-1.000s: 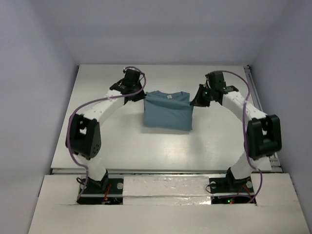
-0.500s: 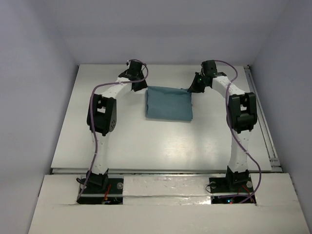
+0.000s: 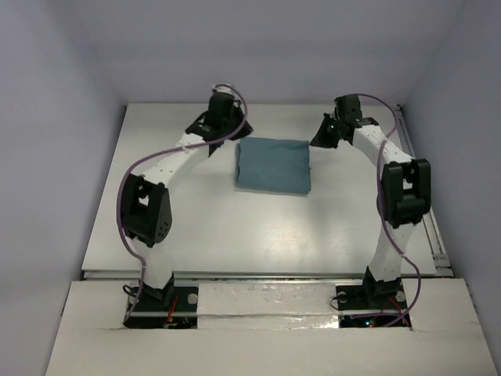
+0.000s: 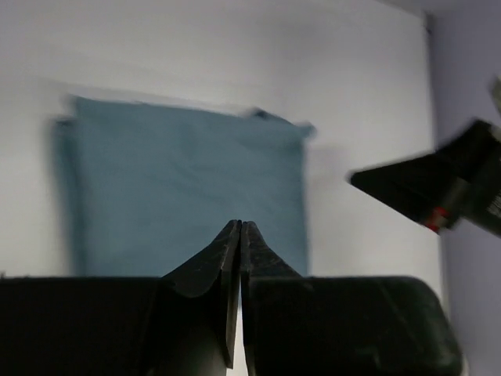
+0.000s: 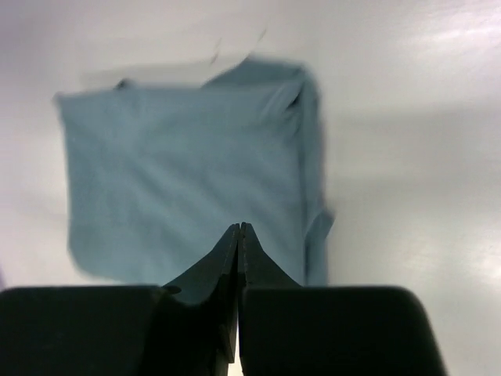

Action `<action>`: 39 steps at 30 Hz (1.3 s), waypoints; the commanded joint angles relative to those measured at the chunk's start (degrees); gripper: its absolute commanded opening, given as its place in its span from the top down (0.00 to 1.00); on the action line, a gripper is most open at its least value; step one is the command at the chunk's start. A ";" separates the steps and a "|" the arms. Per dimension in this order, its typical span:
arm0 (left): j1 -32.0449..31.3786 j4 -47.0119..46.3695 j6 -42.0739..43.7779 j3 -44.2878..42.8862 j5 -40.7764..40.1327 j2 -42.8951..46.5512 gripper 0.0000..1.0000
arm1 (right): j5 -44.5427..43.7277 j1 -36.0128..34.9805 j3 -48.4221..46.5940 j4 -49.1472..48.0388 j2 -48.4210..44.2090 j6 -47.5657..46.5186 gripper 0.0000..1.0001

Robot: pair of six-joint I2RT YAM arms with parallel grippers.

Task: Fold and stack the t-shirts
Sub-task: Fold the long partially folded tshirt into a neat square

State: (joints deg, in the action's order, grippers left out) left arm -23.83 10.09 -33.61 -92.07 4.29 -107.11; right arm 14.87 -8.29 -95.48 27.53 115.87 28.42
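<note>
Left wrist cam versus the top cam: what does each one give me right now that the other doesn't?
Only the left wrist view: the left gripper up close, its jaws pressed shut with no cloth between them.

Only the top view: the left arm and right arm whole down to their bases, and the two grippers flanking the shirt's far corners.

Both: the folded teal t-shirt lying flat on the white table, with the right gripper beside it.

Edges of folded teal cotton t-shirt (image 4: 180, 180) smeared in 2 wrist views, black right gripper (image 4: 368, 180) blurred, cropped at picture's edge.
</note>
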 commanded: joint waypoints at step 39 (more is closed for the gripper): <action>4.58 -11.05 3.19 2.96 4.23 -13.02 0.86 | 11.93 -6.56 -1.35 -9.07 6.36 6.03 1.00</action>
State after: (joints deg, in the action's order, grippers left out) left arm -20.73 -4.47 -31.68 -86.11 7.90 -115.77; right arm 25.43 -15.03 -90.08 17.91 116.07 33.69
